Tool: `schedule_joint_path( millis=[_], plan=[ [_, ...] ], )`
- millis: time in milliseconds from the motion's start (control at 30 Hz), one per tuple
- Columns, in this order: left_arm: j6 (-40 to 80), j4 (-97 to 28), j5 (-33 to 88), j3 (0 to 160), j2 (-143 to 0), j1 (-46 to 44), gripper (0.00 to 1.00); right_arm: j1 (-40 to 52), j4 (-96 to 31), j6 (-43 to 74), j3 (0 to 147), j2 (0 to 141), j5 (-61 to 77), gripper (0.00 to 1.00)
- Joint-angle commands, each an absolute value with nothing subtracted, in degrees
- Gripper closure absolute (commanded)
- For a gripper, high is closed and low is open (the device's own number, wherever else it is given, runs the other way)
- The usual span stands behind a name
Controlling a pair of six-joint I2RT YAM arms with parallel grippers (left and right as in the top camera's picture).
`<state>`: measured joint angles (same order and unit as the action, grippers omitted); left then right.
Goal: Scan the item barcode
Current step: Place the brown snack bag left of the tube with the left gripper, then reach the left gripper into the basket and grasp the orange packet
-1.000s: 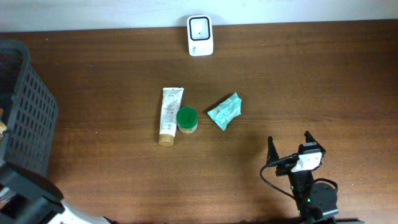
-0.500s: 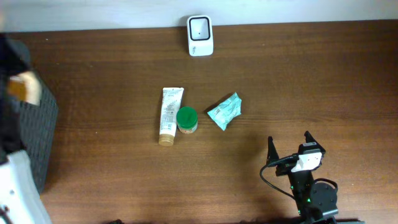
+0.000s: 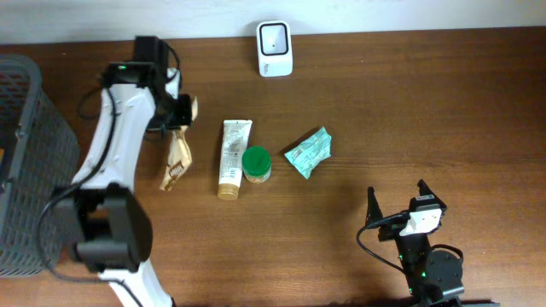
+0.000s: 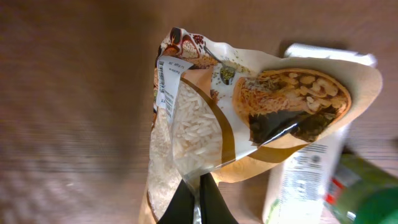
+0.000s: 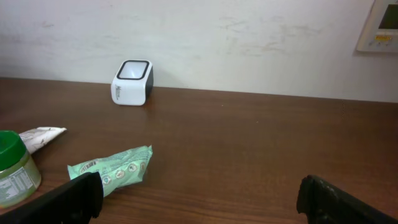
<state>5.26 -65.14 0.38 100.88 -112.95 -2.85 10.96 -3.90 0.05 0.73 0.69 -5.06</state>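
In my left gripper [image 3: 182, 117] hangs a bag of rice [image 3: 177, 159], pinched by its clear edge, just left of the white tube [image 3: 232, 158]. The left wrist view shows the bag [image 4: 205, 124] hanging from the shut gripper [image 4: 199, 200], its barcode label [image 4: 165, 81] at the upper left facing the camera. The white scanner [image 3: 275, 49] stands at the table's back edge, also seen from the right wrist [image 5: 132, 82]. My right gripper [image 3: 397, 201] rests open at the front right with nothing between its fingers [image 5: 199, 193].
A green-lidded jar [image 3: 256, 164] touches the tube, and a mint-green packet [image 3: 308, 152] lies to their right. A dark mesh basket [image 3: 26, 162] stands at the left edge. Wall behind the scanner.
My left arm has swung out from the basket side to the right, carrying the rice bag to beside the tube. The right arm has not moved.
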Motion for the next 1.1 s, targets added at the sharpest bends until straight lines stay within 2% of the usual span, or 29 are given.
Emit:
schedule_joint_path(
  millis=[0, 33, 100, 167, 300, 333, 400, 500, 533, 667, 900, 1067],
  plan=[
    [5.78, -64.99, 0.21, 101.12, -116.71, -6.04, 0.93, 11.22, -4.19, 0.43, 0.32, 0.36, -5.17, 0.02],
    [5.78, -64.93, 0.21, 101.14, -116.71, -6.35, 0.69, 11.22, -4.19, 0.43, 0.32, 0.36, -5.15, 0.02],
    [5.78, -65.19, 0.23, 102.13, -116.44, -6.24, 0.34, 11.22, -4.19, 0.43, 0.32, 0.36, -5.17, 0.02],
    [5.78, -67.02, 0.23, 105.34, -115.61, -5.37, 0.23, 11.22, -4.19, 0.43, 0.32, 0.36, -5.17, 0.02],
    [3.75, -71.9, -0.01, 124.33, -109.03, 2.55, 0.18, 11.22, -4.19, 0.43, 0.32, 0.36, -5.17, 0.02],
    [2.96, -71.96, -0.51, 127.85, -107.63, 4.93, 0.12, 11.22, -4.19, 0.43, 0.32, 0.36, -5.17, 0.02],
    [2.96, -70.89, -4.75, 134.61, -104.57, 13.32, 0.1, 11.22, -4.19, 0.43, 0.32, 0.36, -5.17, 0.02],
    [2.98, -69.14, -6.09, 135.79, -104.07, 26.7, 0.08, 11.22, -4.19, 0.43, 0.32, 0.36, -5.17, 0.01],
    [3.05, -69.14, -6.04, 135.61, -104.9, 30.52, 0.01, 11.22, -4.19, 0.43, 0.32, 0.36, -5.17, 0.02],
    [3.2, -67.07, -5.63, 131.48, -110.34, 41.74, 0.0, 11.22, -4.19, 0.43, 0.32, 0.36, -5.17, 0.02],
    [-2.68, -56.14, -10.83, 118.8, -117.4, 44.45, 0.04, 11.22, -4.19, 0.43, 0.32, 0.36, -5.17, 0.02],
    [-16.36, -43.09, -9.87, 109.08, -117.93, 44.49, 0.06, 11.22, -4.19, 0.43, 0.32, 0.36, -5.17, 0.02]
  ],
)
